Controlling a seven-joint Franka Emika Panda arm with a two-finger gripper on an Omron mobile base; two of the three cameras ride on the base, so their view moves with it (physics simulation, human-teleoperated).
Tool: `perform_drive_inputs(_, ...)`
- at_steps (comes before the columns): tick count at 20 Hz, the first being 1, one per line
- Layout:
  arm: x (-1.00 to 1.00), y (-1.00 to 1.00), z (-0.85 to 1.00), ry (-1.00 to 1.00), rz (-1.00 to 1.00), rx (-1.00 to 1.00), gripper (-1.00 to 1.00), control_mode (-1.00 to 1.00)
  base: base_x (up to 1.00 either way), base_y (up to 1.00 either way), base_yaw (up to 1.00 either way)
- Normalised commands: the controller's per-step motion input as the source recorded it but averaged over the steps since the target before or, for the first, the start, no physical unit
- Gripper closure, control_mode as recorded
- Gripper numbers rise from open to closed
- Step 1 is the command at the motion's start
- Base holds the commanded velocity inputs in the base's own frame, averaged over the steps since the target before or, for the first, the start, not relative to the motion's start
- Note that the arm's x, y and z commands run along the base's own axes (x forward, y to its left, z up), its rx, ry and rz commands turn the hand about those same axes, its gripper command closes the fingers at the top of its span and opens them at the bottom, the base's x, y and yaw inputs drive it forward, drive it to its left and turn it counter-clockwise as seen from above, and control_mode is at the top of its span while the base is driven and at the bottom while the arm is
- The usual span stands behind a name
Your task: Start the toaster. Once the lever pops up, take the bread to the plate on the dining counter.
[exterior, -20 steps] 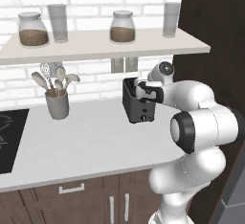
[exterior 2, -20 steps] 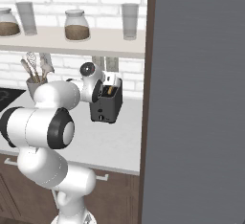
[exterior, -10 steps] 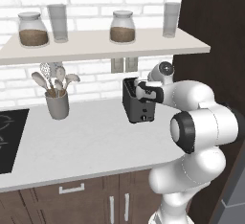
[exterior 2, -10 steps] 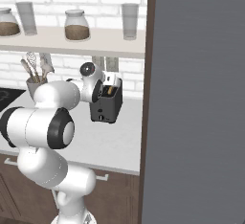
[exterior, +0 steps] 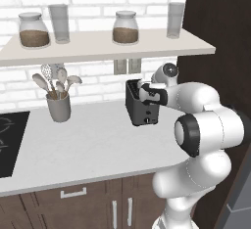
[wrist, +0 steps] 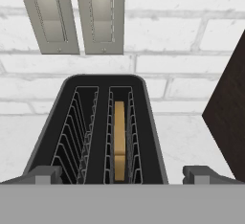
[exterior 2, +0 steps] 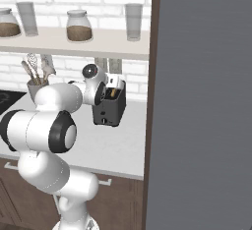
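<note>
The toaster (exterior: 141, 104) stands near the tabletop's (exterior: 93, 149) back edge with the bread (wrist: 119, 139) sunk in one slot, and the tool (wrist: 119, 174), spread wide above it, should probably wait for the lever to pop up, then take the bread.

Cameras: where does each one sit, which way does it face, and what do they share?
Left base view: behind-left of the arm, facing the brick wall; arm lower right, gripper over the toaster.
Right base view: behind-right; arm lower left, dark panel on the right.
Hand view: looks down into the toaster, bread in its right slot, open fingertips at bottom.
All three share the toaster.
</note>
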Motion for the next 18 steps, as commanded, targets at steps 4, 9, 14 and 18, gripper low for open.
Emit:
perform_drive_inputs(4, 0.0, 0.0, 0.0, 0.0, 0.0, 0.0, -1.0, -1.0, 0.0, 0.0, 0.0)
perform_drive_inputs(9, 0.0, 0.0, 0.0, 0.0, 0.0, 0.0, -1.0, -1.0, 0.0, 0.0, 0.0)
perform_drive_inputs(14, 0.0, 0.0, 0.0, 0.0, 0.0, 0.0, -1.0, -1.0, 0.0, 0.0, 0.0)
perform_drive_inputs(18, 0.0, 0.0, 0.0, 0.0, 0.0, 0.0, -1.0, -1.0, 0.0, 0.0, 0.0)
